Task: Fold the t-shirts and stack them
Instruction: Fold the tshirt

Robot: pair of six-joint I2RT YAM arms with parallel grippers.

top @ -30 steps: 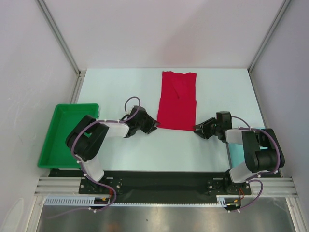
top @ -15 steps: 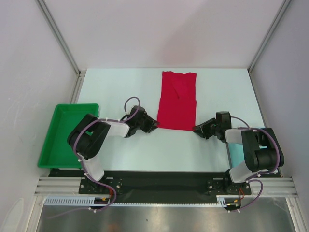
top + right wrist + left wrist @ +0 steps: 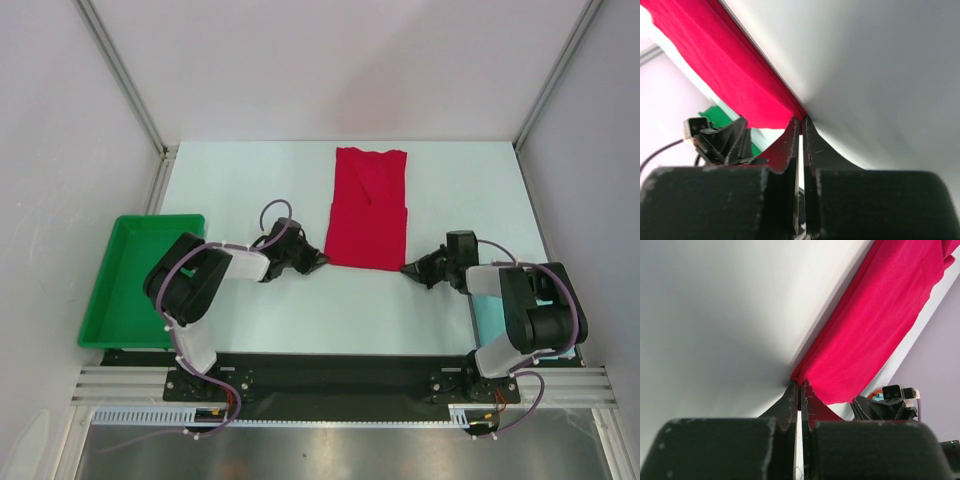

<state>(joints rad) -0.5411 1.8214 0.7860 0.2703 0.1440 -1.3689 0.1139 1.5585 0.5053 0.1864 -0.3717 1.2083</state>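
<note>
Two t-shirts: one red t-shirt (image 3: pixel 368 208) lies folded lengthwise mid-way across the white table (image 3: pixel 250 190), and one teal folded t-shirt (image 3: pixel 486 318) sits under the right arm. The left gripper (image 3: pixel 318 262) and right gripper (image 3: pixel 408 268) each pinch a near corner of the red t-shirt, fingers almost together. One green tray (image 3: pixel 120 290) stands at the far left.

No writing, label, brand, number or sign can be read in any view: the red t-shirt (image 3: pixel 368 208), the green tray (image 3: pixel 125 285) and the white table (image 3: pixel 240 180) show plain surfaces.

White table (image 3: pixel 250 190); pale walls (image 3: pixel 350 60); aluminium corner posts (image 3: pixel 120 75); even light
</note>
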